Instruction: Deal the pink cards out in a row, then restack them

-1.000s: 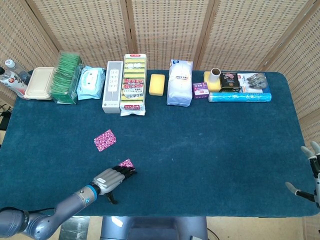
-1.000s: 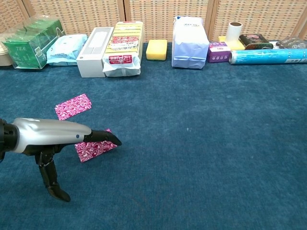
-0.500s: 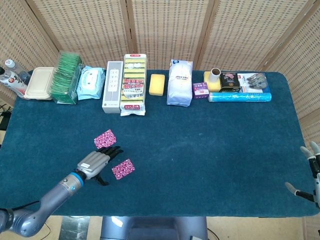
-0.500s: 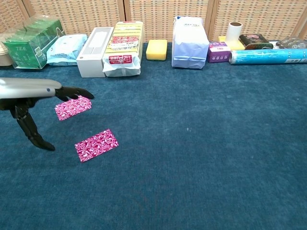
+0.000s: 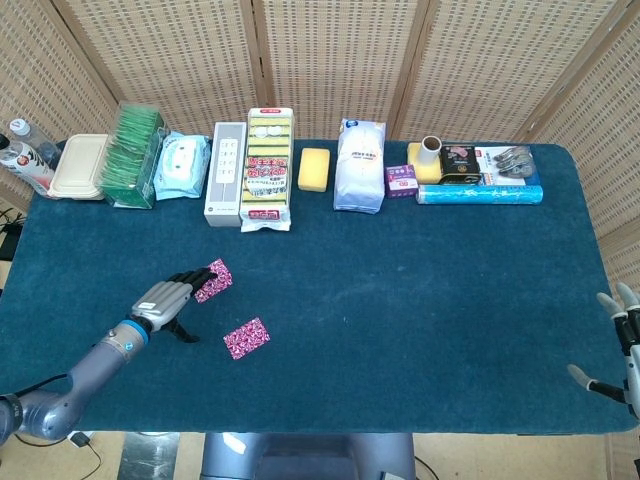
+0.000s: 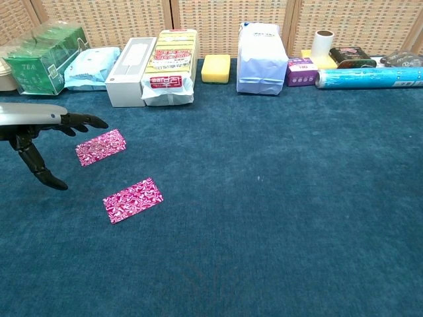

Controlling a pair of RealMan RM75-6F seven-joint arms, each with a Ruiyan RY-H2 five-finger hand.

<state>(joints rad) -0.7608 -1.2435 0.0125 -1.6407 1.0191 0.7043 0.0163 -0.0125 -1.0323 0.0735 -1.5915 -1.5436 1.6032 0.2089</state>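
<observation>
Only "TEA" is reading clearly, showing in white on the green box (image 6: 41, 58) at the chest view's upper left.

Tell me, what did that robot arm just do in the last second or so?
The left hand lifted off the nearer pink card, leaving it flat on the table, and swung away to the farther pink card, fingers spread, holding nothing. Both cards, the right hand and the back row of goods stayed put.

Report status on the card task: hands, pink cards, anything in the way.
Left hand open, by far pink card. Right hand open at table edge. Near pink card flat, apart from the other. Nothing between them.
</observation>
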